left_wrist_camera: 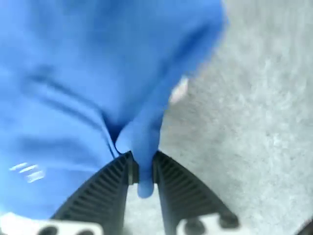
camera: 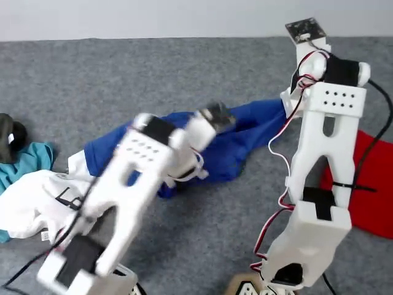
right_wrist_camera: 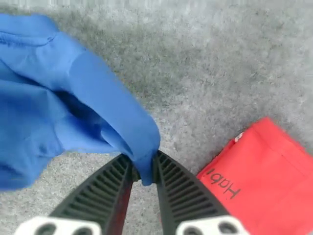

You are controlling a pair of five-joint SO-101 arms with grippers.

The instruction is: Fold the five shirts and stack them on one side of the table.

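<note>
While both claws grip the same garment, the step in hand looks to be the spreading, or first fold, of the blue shirt. Left of centre in the high view, the left claw (left_wrist_camera: 142, 169) is clenched on a bunched ridge of the blue shirt (camera: 245, 132), with cloth squeezed between its ribbed pads. The shirt lies crumpled across the middle of the grey table (camera: 123, 74), running from left of centre up toward the upper right. At that upper-right end the right claw (right_wrist_camera: 144, 169) is clenched on what may be a sleeve end, with bare table below it.

The next move probably calls for the two claws to draw apart evenly, so the cloth goes taut and flat without slipping from either pinch. It would then be laid down where a clean fold is possible.

At the far left edge sits a dark object (camera: 9, 136), too cut off to identify. Just right of it a teal shirt (camera: 31, 160) lies rumpled, partly under a white shirt (camera: 27, 200), which is also unfolded. The white shirt appears to touch the blue shirt's left end, and the left arm (camera: 135, 166) crosses above it, so dragging the blue cloth leftward could catch it. At the right edge lies a red shirt (camera: 377, 203), seemingly folded flat. It sits just beside the right claw's grip and partly behind the right arm (camera: 325, 153), which leaves little free room on that side.
</note>
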